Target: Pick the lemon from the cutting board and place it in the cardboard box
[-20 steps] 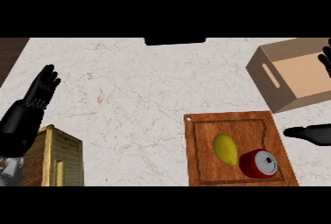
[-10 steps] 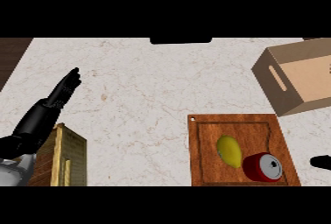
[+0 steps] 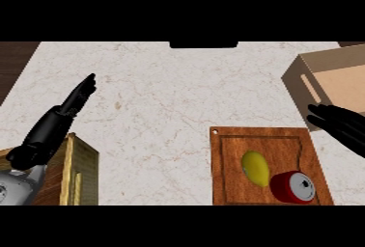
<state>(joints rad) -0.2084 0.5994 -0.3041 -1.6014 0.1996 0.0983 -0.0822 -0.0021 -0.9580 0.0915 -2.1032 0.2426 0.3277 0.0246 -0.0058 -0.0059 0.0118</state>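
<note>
A yellow lemon (image 3: 255, 168) lies on the wooden cutting board (image 3: 235, 183) at the lower right, beside a red can (image 3: 293, 186) standing upright. The cardboard box (image 3: 333, 82) stands open at the right edge, just beyond the board. My right hand (image 3: 342, 126) shows at the right edge between box and board, fingers straight, above and right of the lemon and apart from it. My left hand (image 3: 57, 120) is at the left, fingers straight and pointing away, holding nothing.
A wooden crate (image 3: 64, 173) stands at the lower left, under my left forearm. A dark object (image 3: 203, 45) sits at the counter's far edge. The marble counter (image 3: 171, 106) spreads between the hands.
My right hand has come back into view at the right edge, between box and board. My left hand has moved to the right. The lemon and can have not moved on the board.
</note>
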